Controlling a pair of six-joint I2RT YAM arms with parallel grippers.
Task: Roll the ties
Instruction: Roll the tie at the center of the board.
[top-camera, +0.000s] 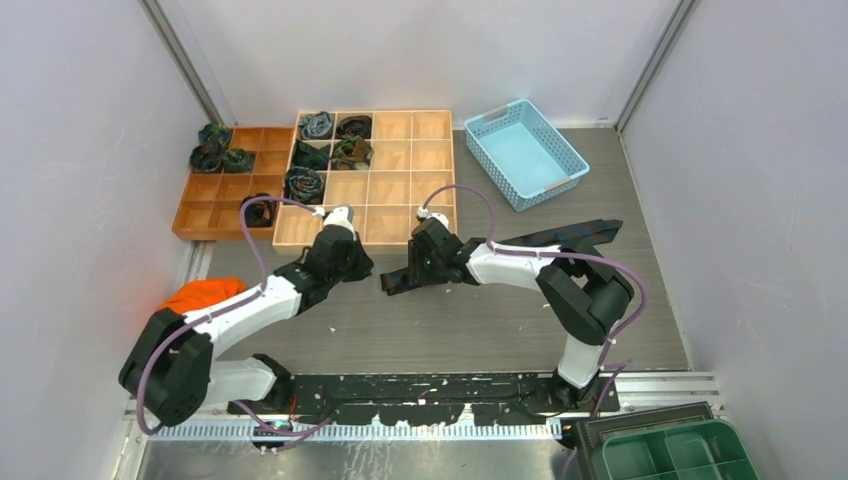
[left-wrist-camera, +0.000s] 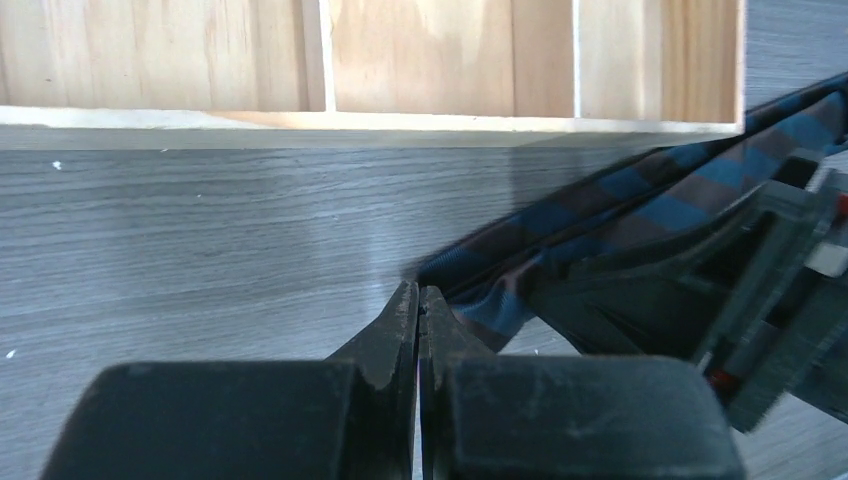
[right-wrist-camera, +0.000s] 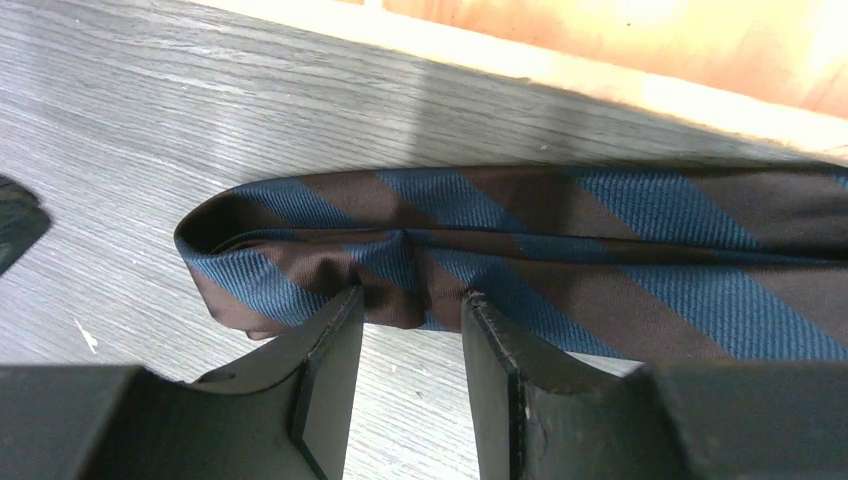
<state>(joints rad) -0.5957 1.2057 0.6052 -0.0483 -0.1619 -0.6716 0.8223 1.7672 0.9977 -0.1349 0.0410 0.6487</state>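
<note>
One tie (top-camera: 575, 233), striped blue and brown, lies flat on the table in front of the light wooden tray, its left end folded over (right-wrist-camera: 230, 250). My right gripper (right-wrist-camera: 412, 305) stands open at that folded end, fingertips on either side of a puckered bit of the tie's near edge (top-camera: 405, 275). My left gripper (left-wrist-camera: 418, 300) is shut on nothing, its tips just beside the fold (left-wrist-camera: 470, 270), left of it in the top view (top-camera: 352, 262). Several rolled ties (top-camera: 305, 184) sit in tray compartments.
The light wooden grid tray (top-camera: 400, 215) lies right behind both grippers, with a darker tray (top-camera: 215, 205) to its left. A blue basket (top-camera: 525, 150) stands back right, an orange object (top-camera: 200, 295) by the left arm, a green bin (top-camera: 680, 455) at the near right corner.
</note>
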